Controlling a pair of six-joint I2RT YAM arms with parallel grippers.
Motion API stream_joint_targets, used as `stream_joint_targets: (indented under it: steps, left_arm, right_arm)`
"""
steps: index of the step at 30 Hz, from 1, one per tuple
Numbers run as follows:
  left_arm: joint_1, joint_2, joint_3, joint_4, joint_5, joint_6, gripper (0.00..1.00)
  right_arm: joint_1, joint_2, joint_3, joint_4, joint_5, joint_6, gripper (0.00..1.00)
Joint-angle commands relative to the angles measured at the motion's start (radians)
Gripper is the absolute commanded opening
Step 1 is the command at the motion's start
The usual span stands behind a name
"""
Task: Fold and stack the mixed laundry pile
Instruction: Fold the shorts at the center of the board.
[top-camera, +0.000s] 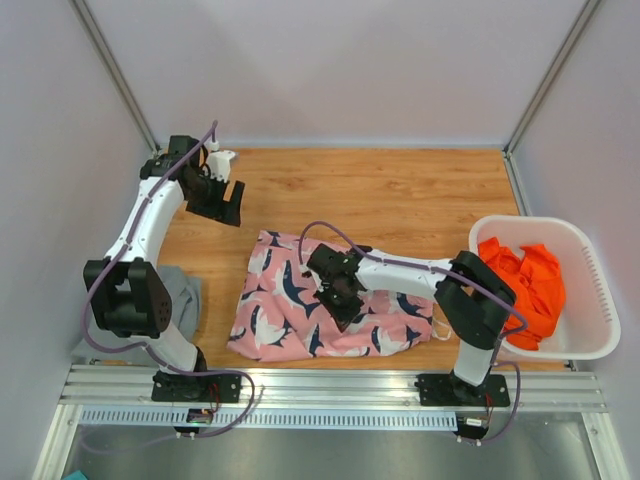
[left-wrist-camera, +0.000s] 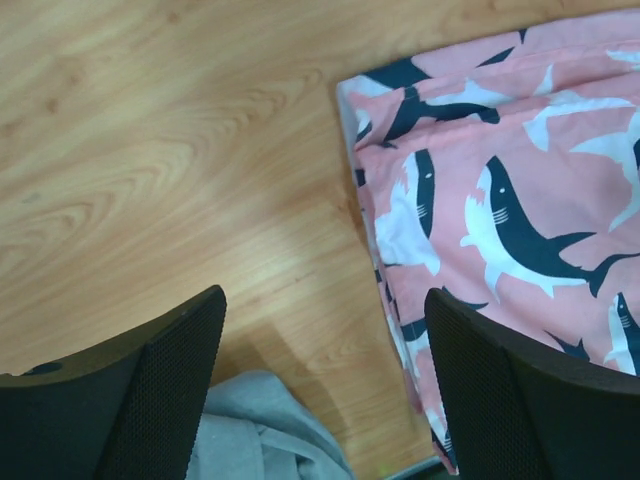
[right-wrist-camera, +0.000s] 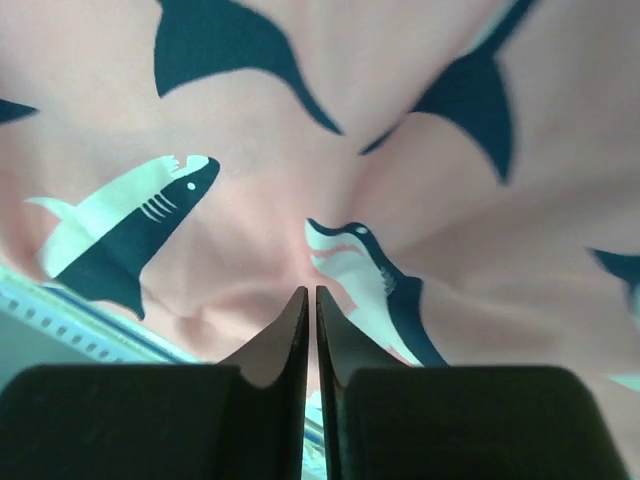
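Note:
The pink garment with dark and white sharks (top-camera: 320, 310) lies spread on the wooden table near the front. My right gripper (top-camera: 341, 302) presses down on its middle; in the right wrist view the gripper (right-wrist-camera: 310, 292) is shut, and the pink cloth (right-wrist-camera: 420, 120) puckers toward its tips. My left gripper (top-camera: 226, 201) hangs open and empty above the table's back left. In the left wrist view that gripper (left-wrist-camera: 325, 300) has the pink garment's edge (left-wrist-camera: 500, 200) to its right. A grey garment (top-camera: 185, 290) lies at the front left and shows in the left wrist view (left-wrist-camera: 250, 435). The orange garment (top-camera: 525, 285) is in the basket. No blue garment shows.
The white plastic basket (top-camera: 598, 300) stands at the right edge of the table. Bare wood (top-camera: 400, 190) lies behind the pink garment. Grey walls close in the back and both sides. A metal rail (top-camera: 330, 385) runs along the front.

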Motion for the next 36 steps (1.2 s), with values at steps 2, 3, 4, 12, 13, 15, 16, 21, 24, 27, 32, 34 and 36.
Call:
stream_joint_targets:
  steps: [2, 3, 4, 12, 13, 15, 16, 21, 24, 27, 32, 34, 36]
  left_arm:
    - [0.004, -0.010, -0.097, -0.077, 0.069, 0.033, 0.83]
    - [0.004, -0.002, -0.131, -0.081, 0.077, 0.035, 0.81]
    - [0.002, 0.001, -0.145, -0.089, 0.080, 0.036, 0.79]
    - [-0.021, 0.035, -0.236, 0.017, 0.102, -0.013, 0.78]
    - [-0.039, 0.043, -0.239, 0.055, 0.100, -0.026, 0.78]
    - [-0.062, 0.070, -0.243, 0.098, 0.074, -0.037, 0.76]
    - [-0.080, 0.082, -0.245, 0.138, 0.060, -0.046, 0.75]
    - [-0.113, 0.180, -0.226, 0.196, 0.036, -0.076, 0.71]
    - [-0.120, 0.222, -0.217, 0.215, 0.023, -0.082, 0.66]
    - [-0.120, 0.239, -0.205, 0.212, 0.011, -0.082, 0.56]
    - [-0.122, 0.239, -0.220, 0.204, 0.039, -0.082, 0.48]
    - [-0.122, 0.236, -0.217, 0.212, 0.049, -0.088, 0.37]
    - [-0.122, 0.227, -0.211, 0.216, 0.069, -0.085, 0.21]
  right_arm:
    - [-0.030, -0.124, 0.076, -0.055, -0.005, 0.010, 0.09]
    - [-0.036, -0.131, 0.146, -0.074, 0.016, 0.024, 0.10]
    - [-0.047, -0.143, 0.177, -0.116, 0.036, 0.039, 0.13]
    - [-0.355, -0.301, 0.170, -0.318, 0.418, 0.433, 0.43]
    - [-0.380, -0.337, 0.120, -0.328, 0.470, 0.464, 0.46]
    - [-0.436, -0.372, 0.069, -0.313, 0.481, 0.519, 0.49]
    - [-0.446, -0.390, 0.049, -0.297, 0.507, 0.536, 0.51]
    - [-0.481, -0.459, -0.054, -0.286, 0.598, 0.567, 0.62]
    - [-0.542, -0.450, -0.115, -0.200, 0.544, 0.552, 0.63]
    - [-0.599, -0.435, -0.172, -0.151, 0.480, 0.547, 0.63]
    - [-0.607, -0.434, -0.228, -0.069, 0.432, 0.535, 0.62]
    - [-0.619, -0.418, -0.240, -0.042, 0.417, 0.538, 0.52]
    - [-0.633, -0.412, -0.249, -0.022, 0.395, 0.542, 0.31]
